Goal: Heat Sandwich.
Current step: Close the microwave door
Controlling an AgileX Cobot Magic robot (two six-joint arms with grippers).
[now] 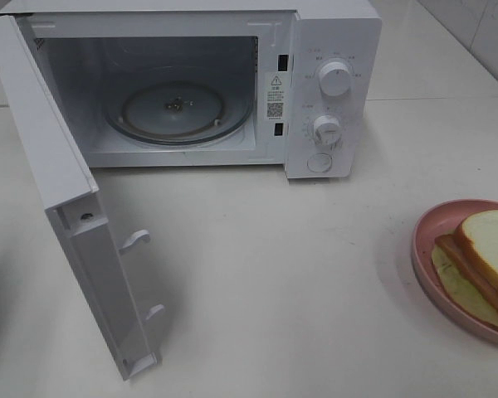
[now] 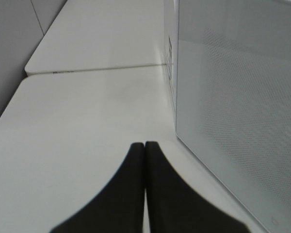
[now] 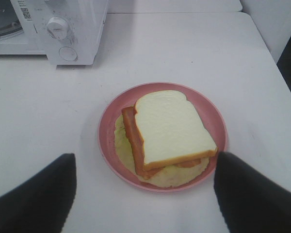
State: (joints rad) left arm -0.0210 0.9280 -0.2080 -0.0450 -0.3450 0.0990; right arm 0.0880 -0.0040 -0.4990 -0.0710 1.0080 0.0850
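Sandwich (image 3: pixel 172 131) waits on its pink plate (image 3: pixel 109 121) on the desk (image 1: pixel 274 274) beside the open microwave (image 1: pixel 332 91), so we keep our right fingers (image 3: pixel 254 194) wide around the plate for grasping, and our left fingers (image 2: pixel 157 194) are closed and empty.

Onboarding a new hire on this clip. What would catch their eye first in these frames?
First, the white microwave at the back of the table, its door swung wide open to the left, the glass turntable bare inside. Then the sandwich on its pink plate at the table's right edge, with the right gripper open above it. The left gripper is shut, beside the door.
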